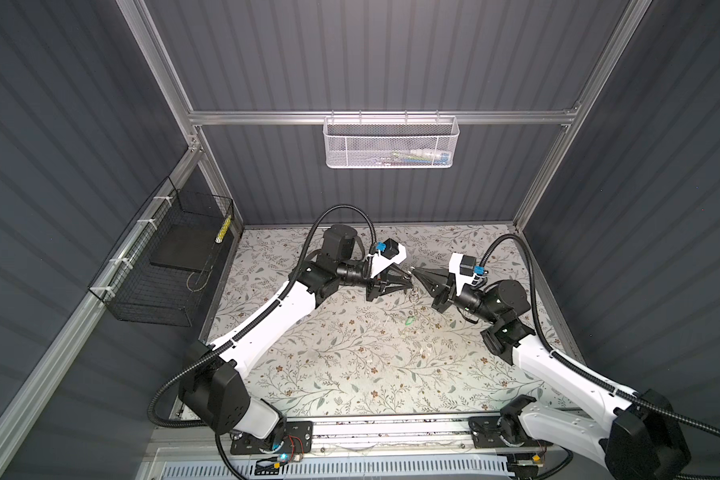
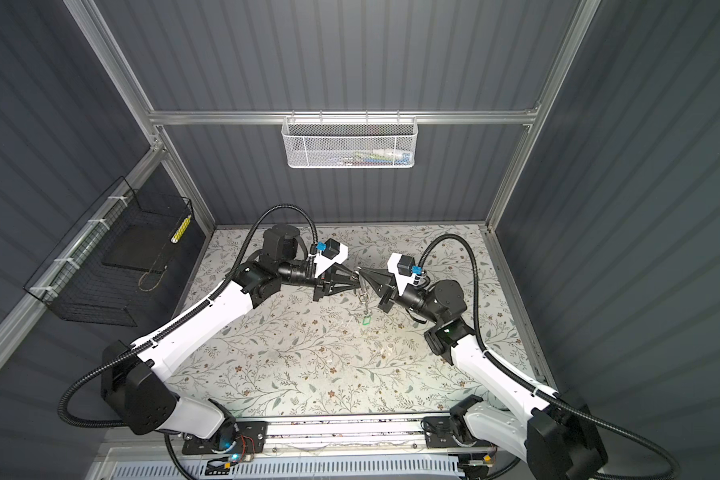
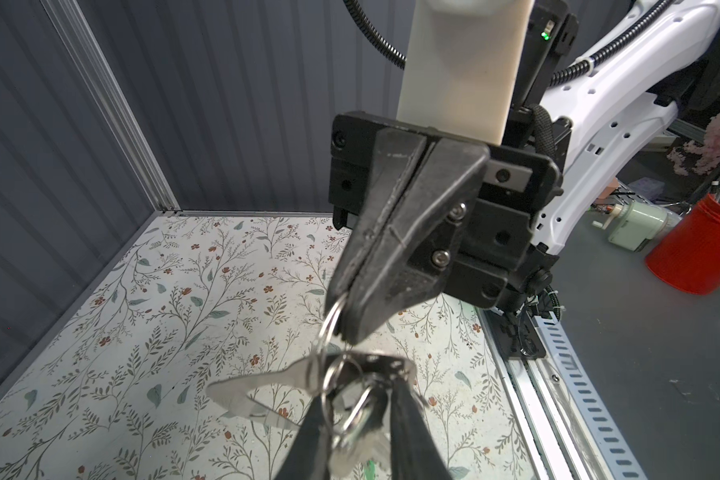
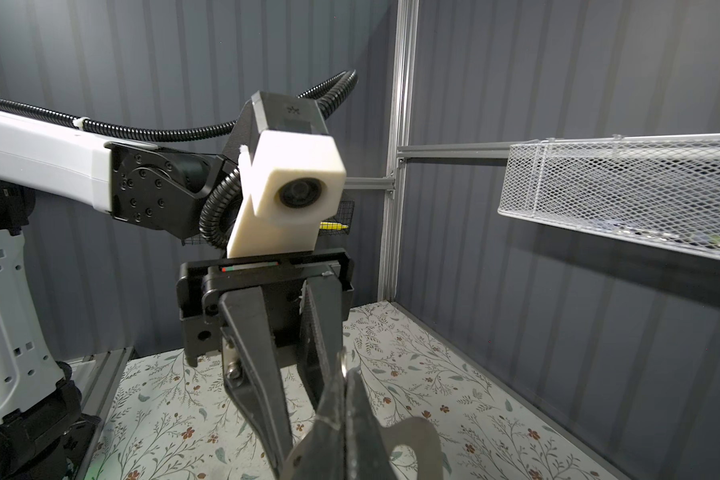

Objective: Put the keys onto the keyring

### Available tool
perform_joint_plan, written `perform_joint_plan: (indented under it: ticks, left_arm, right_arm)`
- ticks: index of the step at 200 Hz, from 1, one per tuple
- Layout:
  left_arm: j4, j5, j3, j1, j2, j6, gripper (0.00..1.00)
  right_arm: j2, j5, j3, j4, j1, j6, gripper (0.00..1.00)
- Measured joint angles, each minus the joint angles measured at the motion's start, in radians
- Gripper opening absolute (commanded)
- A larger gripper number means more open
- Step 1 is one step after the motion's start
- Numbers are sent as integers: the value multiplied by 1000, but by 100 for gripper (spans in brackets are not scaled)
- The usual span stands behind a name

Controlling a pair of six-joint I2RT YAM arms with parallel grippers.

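Meeting tip to tip above the middle of the worktop, the left hand and right hand share a hanging bunch of metal in both top views; the right hand is fully closed, pinching a thin ring at its very tip, seen plainly in the left wrist view; that ring links down into the bunch just below; the left hand's fingers stand a little apart and clamp the clip end of the keyring, where more rings and a silver key crowd between them; the keyring, a flat grey plate with a long cutout, sticks out sideways from that grip, clear of the worktop; in the right wrist view the plate shows beside the right hand's closed fingers, and the left hand's fingers narrow towards tips hidden behind them; the green tag sits at the low end of the bunch in both top views, near the hands; whether it touches the worktop I cannot tell; the key's head is too blurred to make out
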Motion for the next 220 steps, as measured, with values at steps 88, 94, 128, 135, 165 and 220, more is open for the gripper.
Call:
perform_joint_plan:
  ticks: [88, 94, 128, 135, 165, 220]
  left_arm:
    - [-45, 90, 71, 0, 61, 5, 0]
    - [-45, 96, 73, 0, 63, 5, 2]
    - [-47, 114, 81, 2, 74, 3, 33]
    - [-50, 106, 81, 0, 74, 2, 38]
    - [-62, 13, 59, 0, 46, 19, 49]
    - [-103, -201, 6, 3, -99, 82, 50]
  right_arm:
    - [1, 1, 0, 19, -2, 10, 0]
    - [1, 0, 0, 21, -2, 11, 0]
    - [1, -5, 0, 24, -2, 15, 0]
    - [1, -6, 0, 24, -1, 15, 0]
    - [-5, -8, 0, 24, -2, 10, 0]
    - [-20, -30, 0, 24, -6, 9, 0]
